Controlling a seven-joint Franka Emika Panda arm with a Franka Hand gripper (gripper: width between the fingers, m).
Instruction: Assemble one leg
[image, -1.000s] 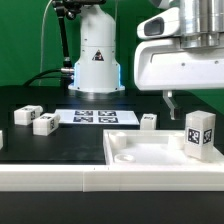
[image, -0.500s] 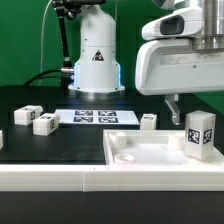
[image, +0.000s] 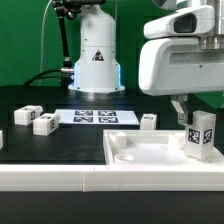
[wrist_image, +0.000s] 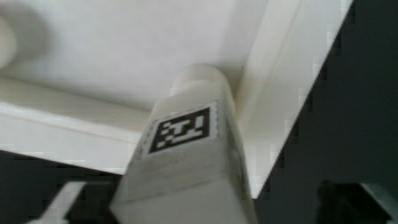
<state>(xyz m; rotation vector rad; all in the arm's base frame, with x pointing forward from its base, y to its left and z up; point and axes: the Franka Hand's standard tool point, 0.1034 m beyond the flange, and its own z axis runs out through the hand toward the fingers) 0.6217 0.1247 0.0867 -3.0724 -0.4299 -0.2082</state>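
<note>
One leg (image: 203, 135), a white block with square tags, stands upright on the right corner of the large white panel (image: 150, 152). My gripper (image: 200, 110) hangs around the leg's top, jaws apart. One finger (image: 182, 107) shows to the leg's left; the other is hidden at the frame edge. In the wrist view the leg (wrist_image: 187, 145) rises between the jaws of my gripper (wrist_image: 199, 212), with a gap on each side, and the panel's raised rim (wrist_image: 267, 80) runs beside it.
Four more legs lie on the black table: three at the exterior view's left (image: 25, 115) (image: 44, 124) and one behind the panel (image: 149, 121). The marker board (image: 95, 117) lies in the middle. The arm's base (image: 95, 60) stands behind it.
My gripper has turned in place at the leg's top. The leg and the other parts have not moved.
</note>
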